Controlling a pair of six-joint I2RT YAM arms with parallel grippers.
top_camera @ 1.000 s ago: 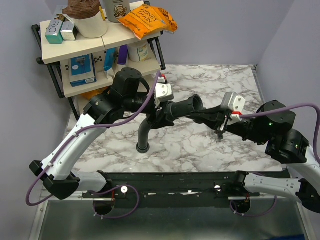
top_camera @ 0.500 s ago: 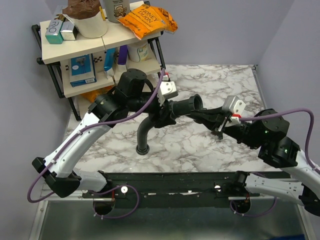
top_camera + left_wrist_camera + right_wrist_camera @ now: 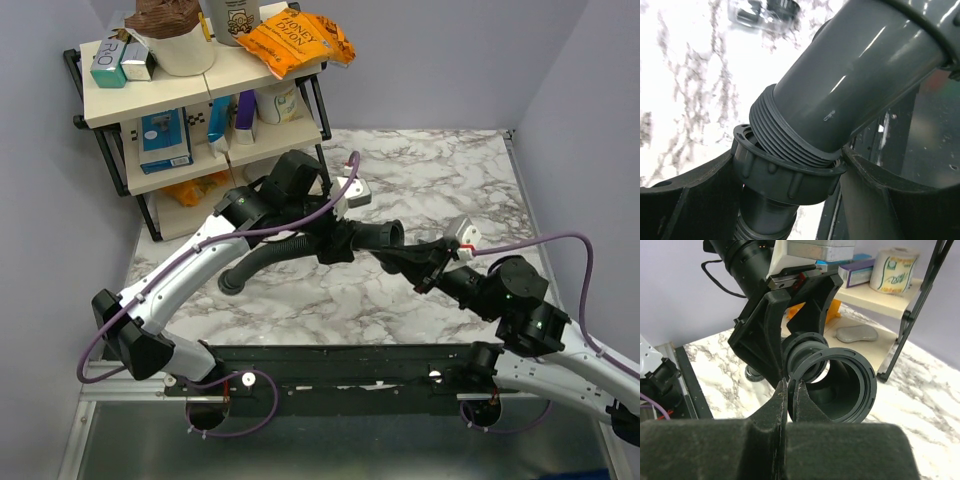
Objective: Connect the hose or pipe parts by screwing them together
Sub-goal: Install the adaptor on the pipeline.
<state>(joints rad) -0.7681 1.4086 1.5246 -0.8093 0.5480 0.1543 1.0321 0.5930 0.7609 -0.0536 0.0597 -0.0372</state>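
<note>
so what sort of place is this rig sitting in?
Probably a lab test booth staged like a home: marble-pattern tabletop, plain lilac walls, and a small shelf rack holding an orange snack bag and boxes.

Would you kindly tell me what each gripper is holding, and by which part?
The left gripper grips the ring nut at the threaded end of the pipe fitting. The right gripper is shut on the rim of its wide mouth.
</note>
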